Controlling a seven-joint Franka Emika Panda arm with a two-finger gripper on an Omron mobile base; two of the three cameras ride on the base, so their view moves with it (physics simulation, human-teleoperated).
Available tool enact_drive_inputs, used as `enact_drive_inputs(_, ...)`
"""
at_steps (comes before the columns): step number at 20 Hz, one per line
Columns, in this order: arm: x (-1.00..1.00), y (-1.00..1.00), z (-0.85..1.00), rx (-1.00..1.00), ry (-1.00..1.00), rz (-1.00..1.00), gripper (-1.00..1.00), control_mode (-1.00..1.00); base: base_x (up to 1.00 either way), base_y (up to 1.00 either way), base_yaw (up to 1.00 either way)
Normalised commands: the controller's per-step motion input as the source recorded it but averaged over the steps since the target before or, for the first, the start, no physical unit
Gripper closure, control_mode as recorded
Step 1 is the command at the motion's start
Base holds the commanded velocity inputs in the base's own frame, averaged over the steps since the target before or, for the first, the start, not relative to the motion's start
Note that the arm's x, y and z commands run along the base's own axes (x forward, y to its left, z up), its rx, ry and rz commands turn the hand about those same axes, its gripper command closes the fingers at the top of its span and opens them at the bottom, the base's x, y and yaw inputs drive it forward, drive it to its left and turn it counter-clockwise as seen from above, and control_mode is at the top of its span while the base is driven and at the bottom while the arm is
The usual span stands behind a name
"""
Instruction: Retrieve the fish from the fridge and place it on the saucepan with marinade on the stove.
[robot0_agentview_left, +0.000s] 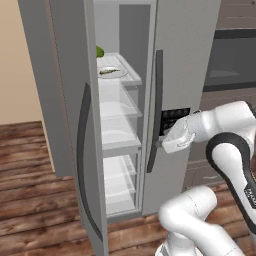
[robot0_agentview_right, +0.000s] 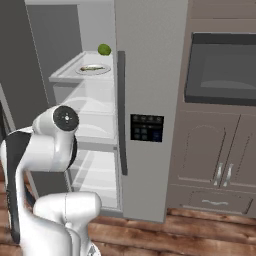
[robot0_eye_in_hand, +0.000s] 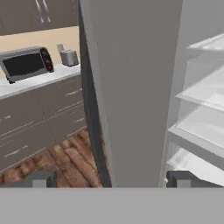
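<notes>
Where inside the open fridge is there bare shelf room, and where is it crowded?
Crowded: the top shelf, with the fish on a white plate and a green fruit behind. Free: the white shelves below, between the open door and the closed door's edge.

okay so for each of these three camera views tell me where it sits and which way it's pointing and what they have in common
Left base view: behind the arm on its left, facing the fridge, left door swung open; white arm rises lower right, wrist near the right door's handle.
Right base view: behind on the right, facing the fridge and the oven; arm lower left.
Hand view: on the hand, open, its fingertips astride a door edge; microwave behind.
Shared: both base views show the fish on its plate on the top shelf beside a green fruit.
</notes>
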Motion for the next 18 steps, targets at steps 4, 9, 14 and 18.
enact_drive_inputs(4,0.03,-0.28,-0.09,0.05,-0.08,0.34,-1.00,-1.00,0.00,0.00,0.00)
enact_drive_inputs(9,0.13,0.11,0.00,0.17,-0.11,0.06,-1.00,-1.00,0.00,0.00,0.00)
enact_drive_inputs(14,0.32,0.30,0.00,0.10,-0.09,0.00,-1.00,-1.00,0.00,0.00,0.00)
enact_drive_inputs(18,0.38,0.45,-0.17,0.01,0.00,0.00,-1.00,-1.00,0.00,0.00,0.00)
